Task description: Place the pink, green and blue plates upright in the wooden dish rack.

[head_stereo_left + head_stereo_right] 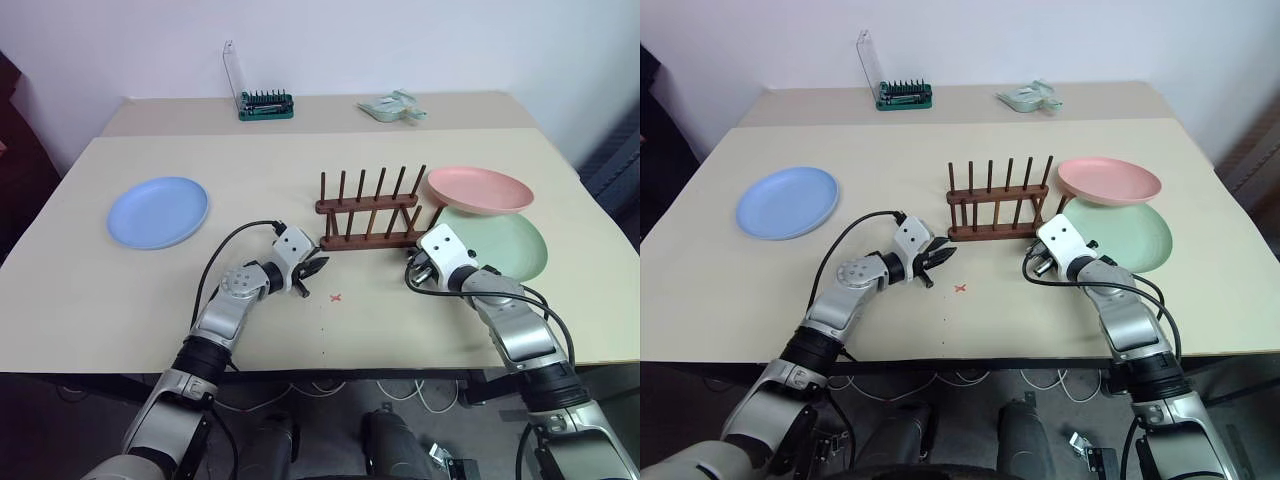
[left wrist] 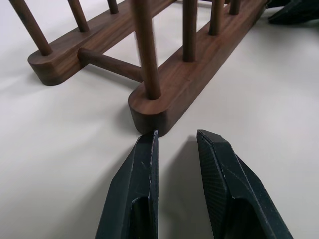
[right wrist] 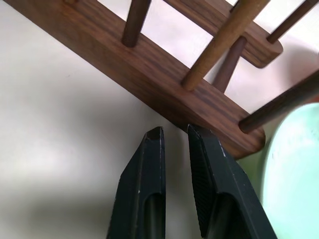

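The wooden dish rack (image 1: 370,215) stands empty at mid-table, its pegs upright. Right of it, the pink plate (image 1: 480,188) lies flat, overlapping the far rim of the green plate (image 1: 510,245). Far to the left lies the blue plate (image 1: 158,211). My left gripper (image 1: 315,268) points at the rack's near left end (image 2: 164,94), with its fingertips just short of the rail. It is open by a narrow gap and holds nothing. My right gripper (image 3: 174,130) is at the near right end (image 3: 149,69), beside the green plate (image 3: 294,174). It is also narrowly open and empty.
A green screwdriver-bit case (image 1: 266,104) with a raised clear lid and a pale green object (image 1: 393,108) sit at the back of the table. A small red cross (image 1: 336,297) marks the tabletop in front of the rack. The table's front edge runs just below my arms.
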Tool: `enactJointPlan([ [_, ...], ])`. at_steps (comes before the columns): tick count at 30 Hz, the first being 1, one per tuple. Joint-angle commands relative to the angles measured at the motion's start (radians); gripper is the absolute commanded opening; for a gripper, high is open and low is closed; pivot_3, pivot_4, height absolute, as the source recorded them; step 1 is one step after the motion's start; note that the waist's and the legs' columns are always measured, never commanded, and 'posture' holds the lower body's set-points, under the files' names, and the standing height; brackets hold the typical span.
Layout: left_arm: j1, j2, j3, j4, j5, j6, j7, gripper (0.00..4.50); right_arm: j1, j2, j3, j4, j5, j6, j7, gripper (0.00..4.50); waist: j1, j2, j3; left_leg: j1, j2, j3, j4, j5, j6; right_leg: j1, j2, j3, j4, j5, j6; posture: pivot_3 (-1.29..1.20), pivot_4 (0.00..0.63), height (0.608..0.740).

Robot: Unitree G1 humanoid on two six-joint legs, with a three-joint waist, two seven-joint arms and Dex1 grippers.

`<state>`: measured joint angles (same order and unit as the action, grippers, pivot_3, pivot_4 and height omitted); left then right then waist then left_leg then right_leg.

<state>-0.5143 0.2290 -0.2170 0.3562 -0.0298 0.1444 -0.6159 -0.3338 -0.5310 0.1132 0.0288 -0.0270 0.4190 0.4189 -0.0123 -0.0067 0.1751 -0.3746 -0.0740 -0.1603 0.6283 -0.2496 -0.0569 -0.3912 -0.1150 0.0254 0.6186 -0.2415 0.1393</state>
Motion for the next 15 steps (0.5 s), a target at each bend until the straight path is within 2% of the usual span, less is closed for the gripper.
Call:
enactJointPlan([
  [1, -0.002, -0.002, 0.003, 0.014, 0.017, -0.005, 0.015, 1.23, 0.01, 0.004, -0.003, -0.004, -0.012, -0.006, 0.007, 0.74, 0.0, 0.0, 0.0, 0.0, 0.0, 0.0, 0.0, 0.0, 0.0, 0.0, 0.0, 0.0, 0.0, 0.0, 0.0, 0.0, 0.15, 0.74],
  [7, 0.051, 0.035, 0.013, -0.069, -0.016, 0.022, -0.032, 1.23, 0.092, -0.056, -0.035, -0.205, 0.068, 0.001, 0.14, 0.74, -0.002, 0.0, 0.0, -0.001, 0.0, 0.0, -0.001, 0.0, 0.0, -0.001, 0.0, 0.0, 0.0, 0.0, 0.0, 0.0, 0.15, 0.74],
  [8, 0.066, 0.048, 0.018, -0.093, -0.024, 0.03, -0.046, 1.23, 0.109, -0.073, -0.067, -0.263, 0.124, 0.029, 0.187, 0.96, -0.004, 0.0, 0.0, -0.001, 0.0, 0.0, -0.002, 0.0, 0.0, -0.001, 0.0, 0.0, 0.0, 0.0, 0.0, 0.0, 0.15, 0.74],
  [10, 0.104, 0.08, 0.031, -0.162, -0.06, 0.052, -0.092, 1.23, 0.13, -0.128, -0.16, -0.362, 0.214, 0.098, 0.25, 1.53, -0.007, 0.001, 0.001, -0.001, 0.0, 0.0, -0.002, 0.0, 0.0, -0.002, 0.0, 0.0, 0.0, 0.0, 0.0, 0.0, 0.15, 0.74],
  [15, 0.197, 0.167, 0.018, -0.353, -0.171, 0.094, -0.264, 1.23, 0.134, -0.336, -0.297, -0.393, 0.244, 0.141, 0.352, 3.88, 0.001, 0.002, 0.002, -0.002, 0.001, 0.001, -0.002, -0.001, 0.001, -0.003, 0.0, 0.0, -0.001, 0.0, 0.0, 0.0, 0.15, 0.74],
])
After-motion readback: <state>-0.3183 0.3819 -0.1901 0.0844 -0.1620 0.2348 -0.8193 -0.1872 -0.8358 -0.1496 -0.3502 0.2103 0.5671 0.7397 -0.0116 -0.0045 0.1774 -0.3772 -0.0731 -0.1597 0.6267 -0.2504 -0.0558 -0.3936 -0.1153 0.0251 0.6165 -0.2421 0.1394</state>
